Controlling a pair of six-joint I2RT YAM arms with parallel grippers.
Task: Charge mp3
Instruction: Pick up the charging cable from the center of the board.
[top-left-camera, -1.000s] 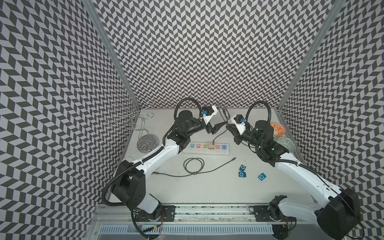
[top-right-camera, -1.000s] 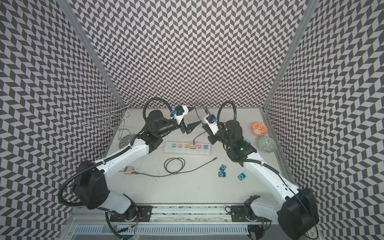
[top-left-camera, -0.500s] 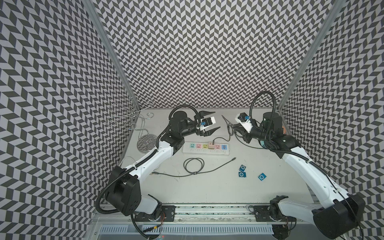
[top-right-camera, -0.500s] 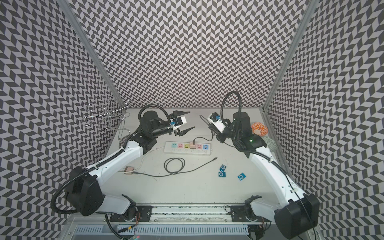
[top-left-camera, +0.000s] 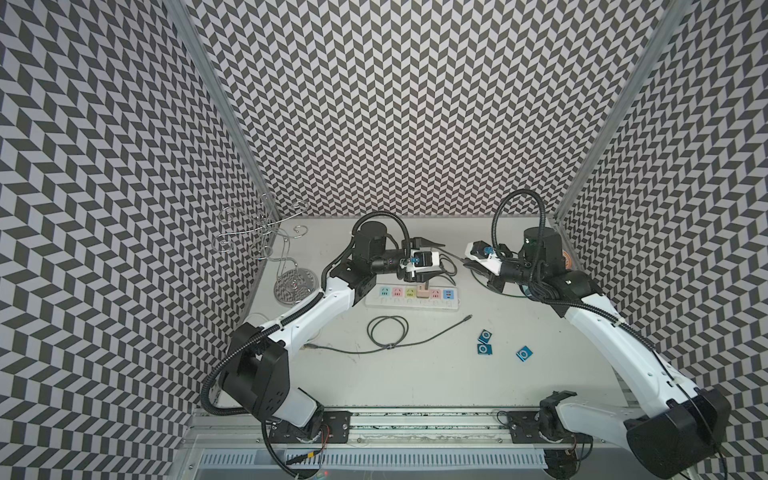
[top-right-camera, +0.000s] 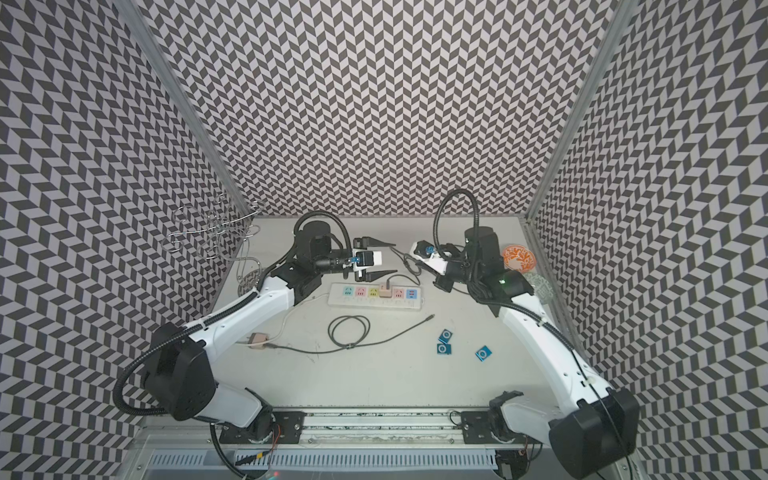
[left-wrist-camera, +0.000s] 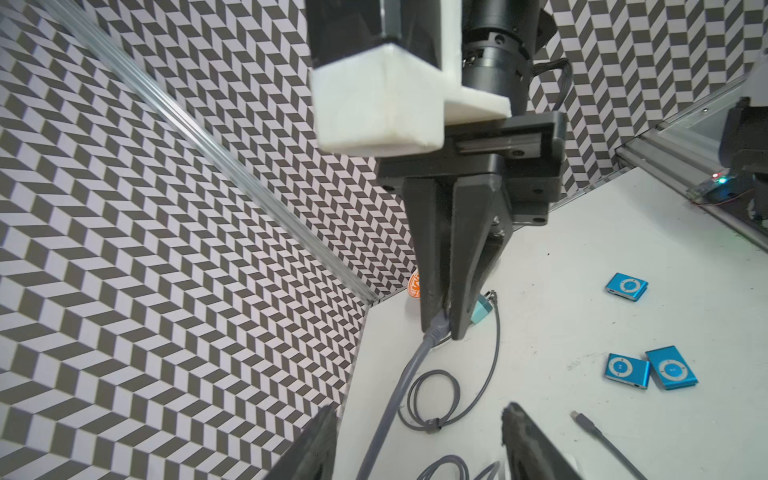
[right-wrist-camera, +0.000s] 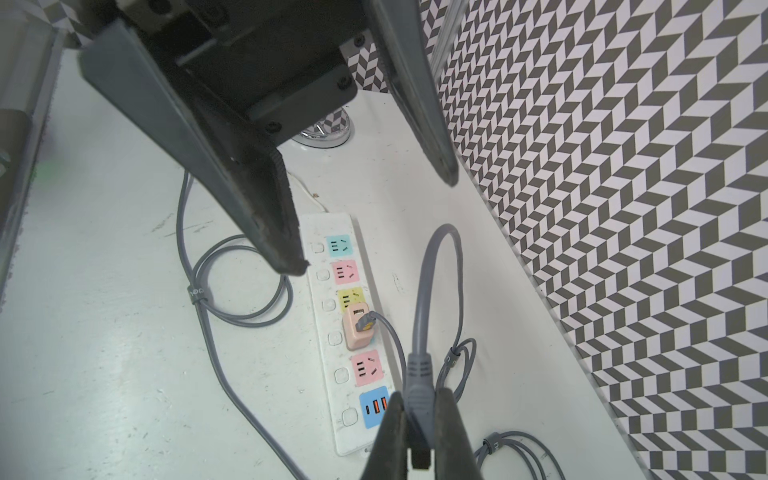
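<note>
The right gripper (right-wrist-camera: 420, 436) has drawn back to two o'clock of the white multicoloured power strip (top-left-camera: 411, 296), jaws clamped on the grey cable plug (right-wrist-camera: 417, 374). The left gripper (top-right-camera: 395, 258) has its jaws half-wide, narrowing and holding nothing. Three blue square mp3 players (top-left-camera: 485, 349) lie at four o'clock, awaiting that plug.

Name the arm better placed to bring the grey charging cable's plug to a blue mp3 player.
Right. The right gripper is shut on the grey cable plug, and the blue square mp3 players lie nearer that arm. The left gripper stands open.
</note>
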